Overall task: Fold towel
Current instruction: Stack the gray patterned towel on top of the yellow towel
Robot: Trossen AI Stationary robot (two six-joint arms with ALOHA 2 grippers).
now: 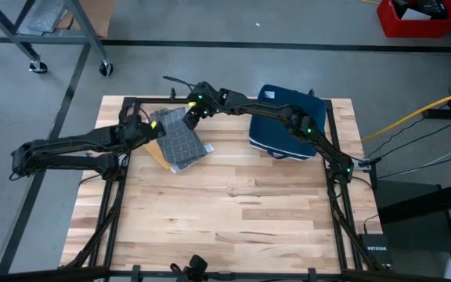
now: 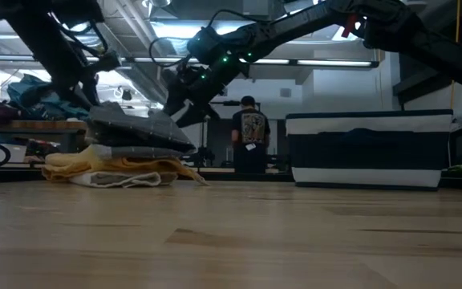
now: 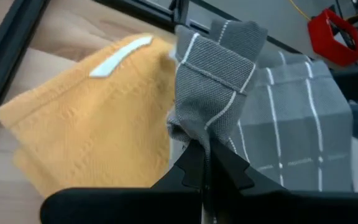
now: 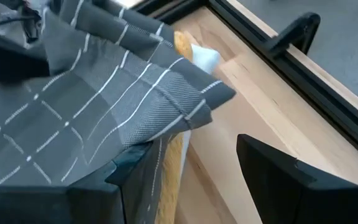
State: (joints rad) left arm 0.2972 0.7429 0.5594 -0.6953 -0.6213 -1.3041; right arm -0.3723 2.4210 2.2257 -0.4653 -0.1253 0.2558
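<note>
Two claws meet at our grey towel [image 1: 180, 139]: the left claw [image 3: 205, 163] is clenched on a bunched corner, the right claw [image 4: 188, 165] gapes released over its far edge. It lies atop one yellow towel [image 3: 98, 124] at the desk's [image 1: 241, 211] far-left part, beside one blue bag [image 1: 288, 125].
</note>
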